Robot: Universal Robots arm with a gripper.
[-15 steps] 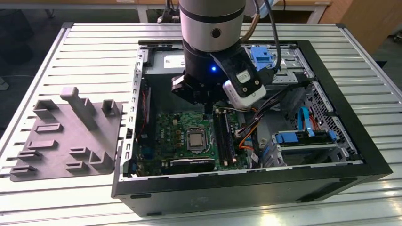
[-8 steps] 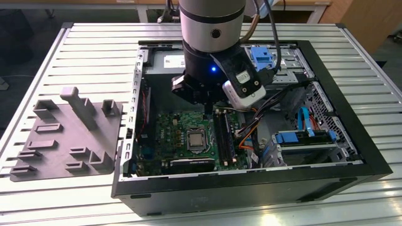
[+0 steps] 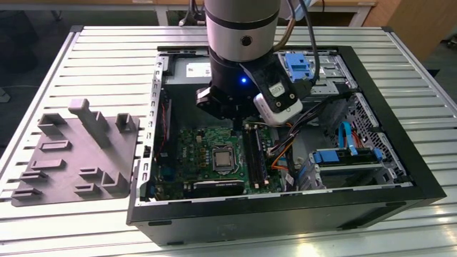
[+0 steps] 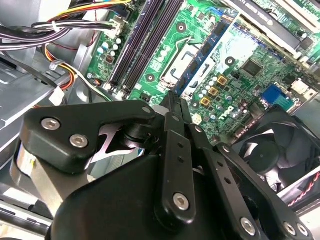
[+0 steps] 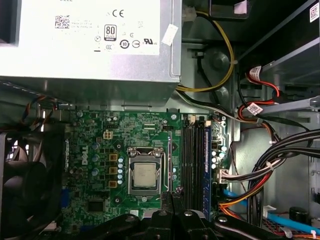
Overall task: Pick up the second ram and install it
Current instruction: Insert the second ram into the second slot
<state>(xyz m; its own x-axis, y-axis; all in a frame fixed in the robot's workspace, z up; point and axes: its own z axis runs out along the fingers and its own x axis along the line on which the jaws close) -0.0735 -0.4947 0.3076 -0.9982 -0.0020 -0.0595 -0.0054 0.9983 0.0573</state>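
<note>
Nearest in the exterior view, the black metal computer case (image 3: 286,214) lies open on its side on the ribbed aluminium surface (image 3: 114,53). Just inside its near wall the green motherboard (image 3: 207,155) lies flat. The square silver processor (image 3: 222,159) sits in its socket, and the long black memory slots (image 3: 257,155) run just to the exterior view's right of it. Orange and black cables (image 3: 282,155) pass beside the slots on that same side.

Above the far part of the board hangs the black two-fingered end effector (image 3: 234,115). Its fingers are drawn together on a slim dark strip seen edge-on, which as far as can be told is the second ram (image 4: 173,96), held above the board and not yet in a slot.

Farther back sits the silver box-shaped power supply (image 5: 90,60). On the exterior view's left, apart from the case, the grey moulded plastic tray (image 3: 71,160) with its blocks and slots rests on the surface.
</note>
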